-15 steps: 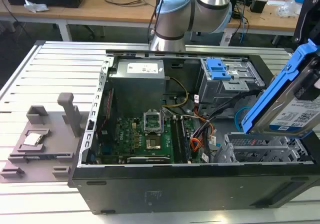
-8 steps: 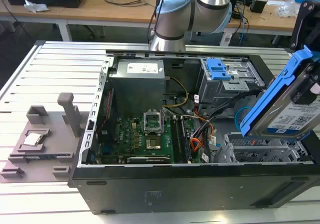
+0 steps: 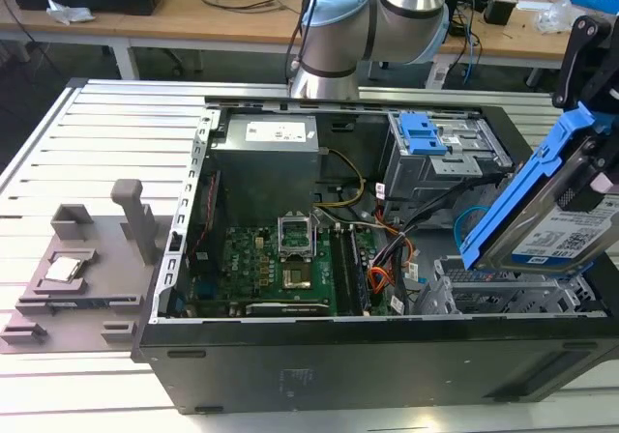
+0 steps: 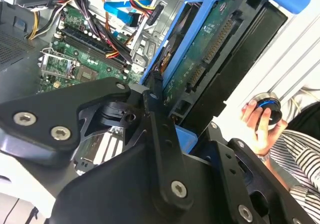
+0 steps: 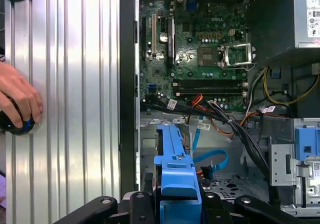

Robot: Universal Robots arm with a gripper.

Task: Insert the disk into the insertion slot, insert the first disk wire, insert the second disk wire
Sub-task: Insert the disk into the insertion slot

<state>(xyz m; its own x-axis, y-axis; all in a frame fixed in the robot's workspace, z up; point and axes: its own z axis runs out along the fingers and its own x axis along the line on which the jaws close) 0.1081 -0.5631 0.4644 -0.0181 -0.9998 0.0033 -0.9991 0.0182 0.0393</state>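
Blue-framed disk (image 3: 553,216) | clamped in hand (image 5: 177,202) | tilted above insertion slot (image 3: 495,296), seemingly apart

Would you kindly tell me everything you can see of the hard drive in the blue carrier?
The disk is a flat silver hard drive with a white printed label, framed by a blue plastic carrier; the second wrist view shows its green circuit board underside. The gripper holds it, jaws shut on the carrier, tilted above the insertion slot, not yet in it.

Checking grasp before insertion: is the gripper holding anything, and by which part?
Yes. The gripper is shut on the disk, clamped on the blue carrier at the raised end, with the drive tilted over the open case.
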